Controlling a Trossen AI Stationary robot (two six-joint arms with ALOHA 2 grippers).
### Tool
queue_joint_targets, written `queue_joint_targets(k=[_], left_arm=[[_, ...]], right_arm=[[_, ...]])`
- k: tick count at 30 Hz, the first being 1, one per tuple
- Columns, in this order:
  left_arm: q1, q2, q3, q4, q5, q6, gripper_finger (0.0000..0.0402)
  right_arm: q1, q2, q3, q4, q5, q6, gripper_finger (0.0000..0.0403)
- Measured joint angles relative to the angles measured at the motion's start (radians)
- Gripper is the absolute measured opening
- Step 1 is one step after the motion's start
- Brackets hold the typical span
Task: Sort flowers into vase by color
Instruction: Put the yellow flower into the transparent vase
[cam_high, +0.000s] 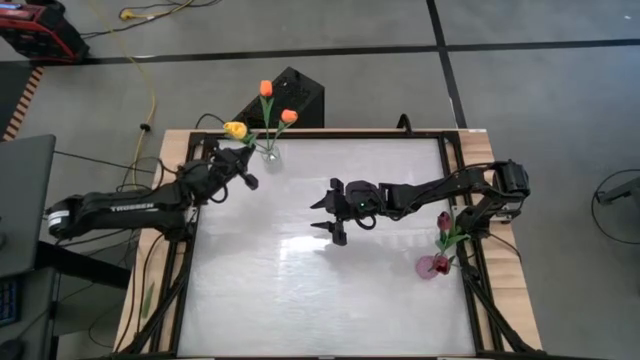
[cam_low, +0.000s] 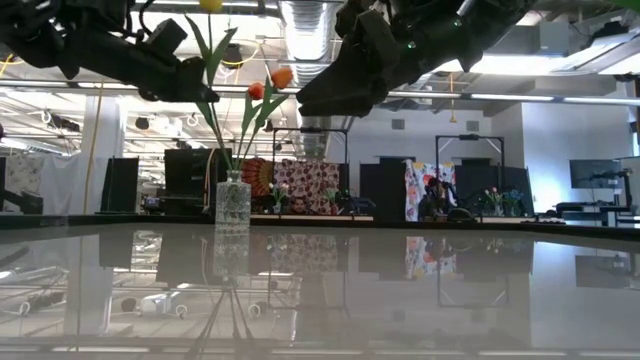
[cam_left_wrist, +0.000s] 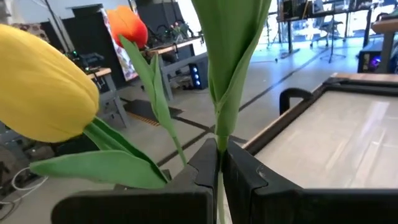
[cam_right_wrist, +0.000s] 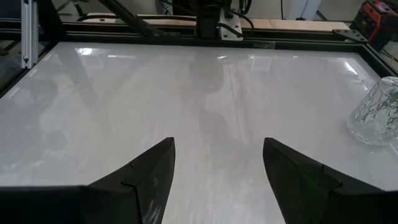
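Observation:
My left gripper (cam_high: 243, 165) is shut on a yellow tulip (cam_high: 235, 129) beside the clear glass vase (cam_high: 270, 153) at the table's far left. Two orange tulips (cam_high: 266, 88) (cam_high: 289, 116) stand with their stems in that vase (cam_low: 232, 205). In the low view the yellow tulip's stem (cam_low: 218, 130) slants down to the vase's mouth; whether its end is inside, I cannot tell. A dark red tulip (cam_high: 444, 220) stands in a pink vase (cam_high: 433, 265) at the right edge. My right gripper (cam_high: 330, 222) hangs open over the table's middle with nothing between its fingers (cam_right_wrist: 217, 162). My left gripper pinches the yellow tulip's green stem (cam_left_wrist: 219, 144) between its two fingers, just below where a long leaf (cam_left_wrist: 233, 56) rises. The fingers come in level and lie across the stem. The tulip stands roughly upright, its yellow head (cam_left_wrist: 43, 93) above the fingers.
The white tabletop (cam_high: 300, 290) has a dark raised frame (cam_high: 455, 170) around it. A black box (cam_high: 290, 95) sits on the floor beyond the far edge, and cables lie there. The room behind holds desks and equipment.

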Motion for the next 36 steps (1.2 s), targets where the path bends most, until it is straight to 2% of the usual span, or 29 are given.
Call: queue_joint_targets(k=[7,12,18,29,36], left_arm=[[0.006,0.036,0.0,0.056,-0.002,0.01,0.0],[0.006,0.003,0.0,0.068,0.019,0.005,0.0],[0.006,-0.017,0.0,0.052,-0.012,0.025,0.0],[0.006,0.043,0.0,0.038,-0.007,0.009,0.0],[0.036,0.059,0.0,0.034,-0.006,-0.028,0.0]], right_arm=[[0.002,0.0,0.0,-0.001,0.0,0.0,0.027],[0.0,0.0,0.0,-0.002,0.0,-0.006,0.027],[-0.001,0.0,0.0,-0.002,0.0,-0.009,0.027],[0.002,0.0,0.0,0.042,-0.002,-0.014,0.027],[0.028,-0.079,0.0,0.193,-0.133,-0.102,0.027]])
